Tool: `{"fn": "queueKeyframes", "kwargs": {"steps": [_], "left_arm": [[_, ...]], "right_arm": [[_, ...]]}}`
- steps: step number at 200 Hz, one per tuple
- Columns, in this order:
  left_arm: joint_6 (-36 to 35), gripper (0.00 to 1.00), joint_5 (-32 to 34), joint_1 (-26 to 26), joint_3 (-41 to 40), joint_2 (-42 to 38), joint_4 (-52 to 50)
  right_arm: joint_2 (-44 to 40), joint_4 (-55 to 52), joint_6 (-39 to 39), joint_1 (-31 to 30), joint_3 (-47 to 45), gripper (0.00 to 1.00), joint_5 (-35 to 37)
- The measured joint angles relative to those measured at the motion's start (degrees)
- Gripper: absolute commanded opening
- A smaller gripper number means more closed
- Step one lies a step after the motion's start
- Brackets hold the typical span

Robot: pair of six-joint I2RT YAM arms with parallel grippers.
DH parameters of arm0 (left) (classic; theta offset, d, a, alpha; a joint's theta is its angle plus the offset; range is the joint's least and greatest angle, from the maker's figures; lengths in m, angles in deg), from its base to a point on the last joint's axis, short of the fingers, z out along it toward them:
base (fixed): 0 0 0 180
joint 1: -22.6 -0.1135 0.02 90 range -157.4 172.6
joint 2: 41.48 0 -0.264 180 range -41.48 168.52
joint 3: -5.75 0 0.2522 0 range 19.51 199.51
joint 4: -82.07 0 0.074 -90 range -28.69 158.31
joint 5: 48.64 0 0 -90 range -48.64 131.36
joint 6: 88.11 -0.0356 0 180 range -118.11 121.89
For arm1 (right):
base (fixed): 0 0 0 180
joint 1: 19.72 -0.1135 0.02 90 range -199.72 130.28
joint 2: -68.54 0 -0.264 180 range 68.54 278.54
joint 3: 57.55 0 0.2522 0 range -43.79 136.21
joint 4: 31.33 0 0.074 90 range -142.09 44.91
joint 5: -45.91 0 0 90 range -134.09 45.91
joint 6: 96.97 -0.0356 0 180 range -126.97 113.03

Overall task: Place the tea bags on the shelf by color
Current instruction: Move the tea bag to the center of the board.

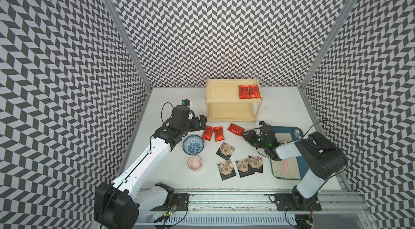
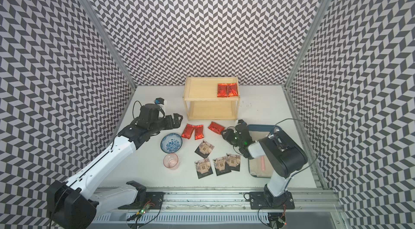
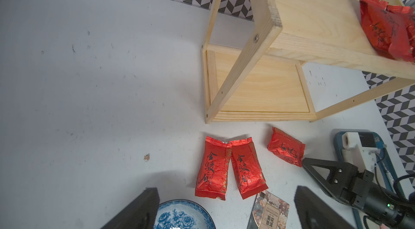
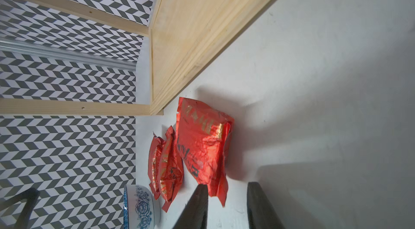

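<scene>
The right tool (image 4: 226,185) sits low over the white bench (image 1: 280,104) with its two dark fingers (image 4: 199,198) apart and nothing clamped between them. Just ahead of their tips lies a shiny red foil oblong packet (image 4: 202,149), flat on the bench; its crimped near end reaches the mouth of the gap, closest to one finger. The packet's long axis runs away from the tool towards the near corner of the pale wooden two-tier shelf (image 1: 233,100), and in both top views it lies on a slant (image 1: 235,129). Beyond it, farther from this tool, a pair of red foil packets (image 1: 213,133) lie side by side and touching, long axes nearly parallel, crimped ends towards the shelf. The left tool (image 1: 201,122) hangs just past that pair with its fingers spread wide, holding nothing. On the shelf's upper board, at the end nearer the right tool, two further red packets (image 1: 248,91) lie side by side, long axes front to back. To the right tool's near side, four flat black square packets (image 1: 243,167) lie on the bench, and a blue patterned bowl (image 1: 193,144) sits below the left tool.
</scene>
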Motion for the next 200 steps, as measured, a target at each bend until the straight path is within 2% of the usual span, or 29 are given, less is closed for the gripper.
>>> {"fn": "queueKeyframes", "kwargs": {"steps": [80, 157, 200], "left_arm": [[0.0, 0.99, 0.0, -0.1, 0.0, 0.0, 0.0], [0.0, 0.99, 0.0, -0.3, 0.0, 0.0, 0.0], [0.0, 0.99, -0.3, -0.5, 0.0, 0.0, 0.0]], "right_arm": [[2.7, 3.6, -0.9, 0.6, 0.3, 0.0, -2.3], [1.3, 2.9, -1.5, 0.7, 0.0, 0.0, -2.2], [-13.6, -1.9, -5.3, 0.1, -8.1, 0.0, 4.2]]}}
